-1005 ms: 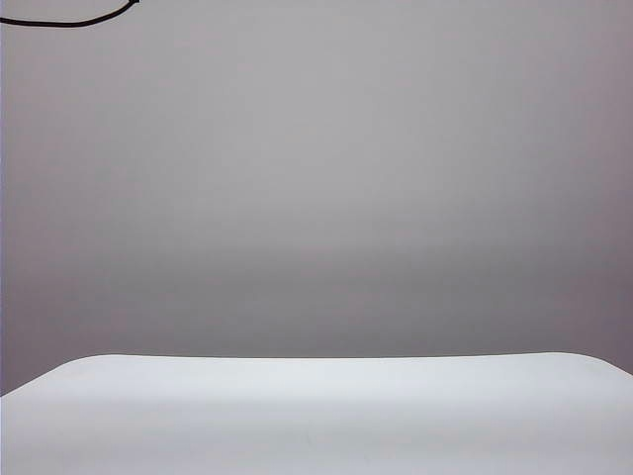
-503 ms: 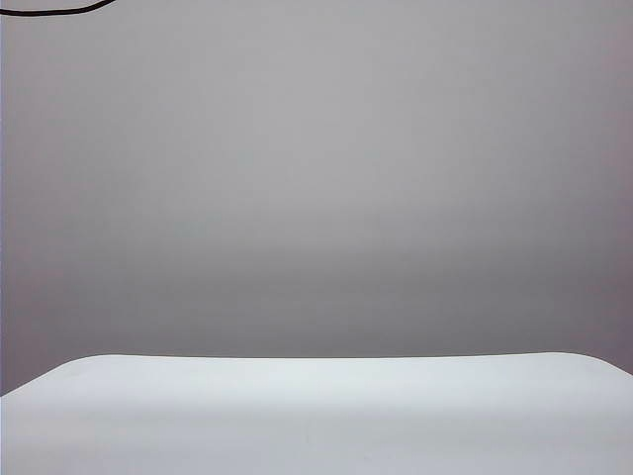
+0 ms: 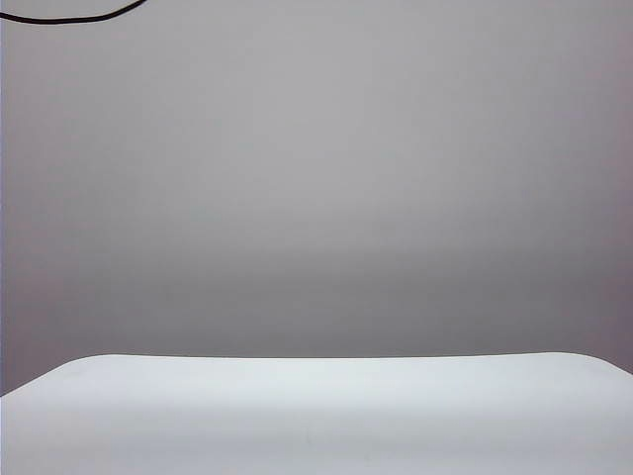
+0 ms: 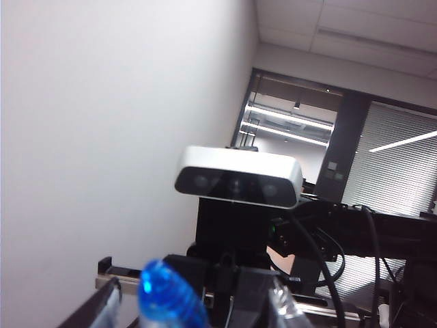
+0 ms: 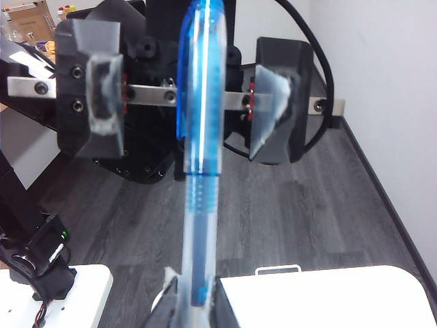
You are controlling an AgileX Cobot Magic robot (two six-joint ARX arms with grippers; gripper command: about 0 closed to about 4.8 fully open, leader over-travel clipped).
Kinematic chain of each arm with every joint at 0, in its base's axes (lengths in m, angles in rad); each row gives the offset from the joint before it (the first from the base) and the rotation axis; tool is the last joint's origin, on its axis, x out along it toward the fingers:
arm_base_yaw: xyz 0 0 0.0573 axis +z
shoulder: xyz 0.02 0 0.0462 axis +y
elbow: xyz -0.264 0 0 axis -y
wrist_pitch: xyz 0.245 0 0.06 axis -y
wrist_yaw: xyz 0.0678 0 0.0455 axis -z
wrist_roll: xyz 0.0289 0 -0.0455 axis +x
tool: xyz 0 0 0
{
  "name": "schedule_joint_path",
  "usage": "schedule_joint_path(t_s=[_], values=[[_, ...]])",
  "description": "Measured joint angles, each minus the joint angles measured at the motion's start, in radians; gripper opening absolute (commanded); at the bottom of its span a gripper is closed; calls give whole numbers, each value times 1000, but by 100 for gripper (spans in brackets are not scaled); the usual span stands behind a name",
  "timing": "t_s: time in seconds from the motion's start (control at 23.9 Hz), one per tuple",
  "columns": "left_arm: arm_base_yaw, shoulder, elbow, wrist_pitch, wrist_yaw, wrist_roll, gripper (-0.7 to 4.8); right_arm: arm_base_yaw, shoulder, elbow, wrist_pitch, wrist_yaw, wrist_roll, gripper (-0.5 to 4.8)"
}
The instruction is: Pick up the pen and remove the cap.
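Neither gripper nor the pen shows in the exterior view. In the right wrist view, my right gripper point(image 5: 194, 311) is shut on the pen point(image 5: 198, 232) near its light-blue end, and the clear barrel points away from it. The cap point(image 5: 200, 82), see-through blue with a blue clip, sits on the pen's far end. My left gripper point(image 5: 186, 99) faces it, open, with one pad on each side of the cap and a gap on both sides. In the left wrist view the cap's blue tip point(image 4: 167, 297) stands between the spread jaws of the left gripper point(image 4: 196, 297).
The exterior view holds a white table point(image 3: 316, 416) before a grey wall, with a black cable point(image 3: 79, 17) at the top left. The right arm's wrist camera point(image 4: 237, 186) faces the left wrist view. White table tops point(image 5: 321, 297) and a dark floor lie below.
In the exterior view only the black cable at the top left has swung a little; the table stays bare.
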Motion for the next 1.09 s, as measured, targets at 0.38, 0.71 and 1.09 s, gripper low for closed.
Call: schedule_joint_path(t_s=[0.38,0.71,1.09], values=[[4,2,0,6,-8,0,18,-2,0,-5,-12,1,-2,7],[4,3,0,-3,-37,-11,16,0,0,-5,-15,42,-5,7],[7,17,-10,9,-72,-41,16,6,67,7,-40,50,-54,0]])
